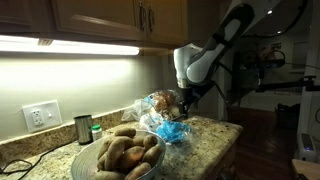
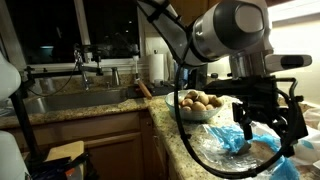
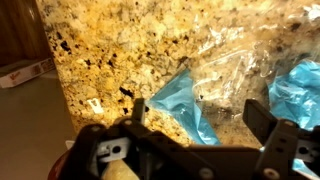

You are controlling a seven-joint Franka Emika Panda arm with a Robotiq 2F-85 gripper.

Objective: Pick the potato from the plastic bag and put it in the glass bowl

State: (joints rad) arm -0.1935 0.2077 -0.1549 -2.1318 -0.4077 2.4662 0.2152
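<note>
Gripper: the gripper (image 3: 198, 112) hung over the plastic bag (image 2: 232, 140), jaws spread wide with nothing between them; its dark fingers (image 3: 141, 112) pointed down at the film.
Plastic bag: thin clear film, creased and crumpled all over, with bright blue patches; it lay on the countertop (image 3: 110, 50) just beside the glass bowl (image 1: 80, 160).
Potato in the bag: a brownish lump (image 1: 153, 102) showed at the bag's raised end in an exterior view; whether it was a potato, and which way its long axis ran, could not be told.
Glass bowl: round, clear and wide-rimmed, heaped with potatoes (image 1: 125, 150).
Potatoes in the bowl: tan, matte-skinned and oblong, lying on their sides with long axes running in mixed directions.
Countertop: polished stone, speckled tan, cream and black.
Metal cup: the metal cup (image 1: 83, 128) was a small dark cylinder standing upright near the wall, behind the bowl.
Sink: the sink (image 2: 60, 102) sat in the counter, well apart from the bag.
</note>
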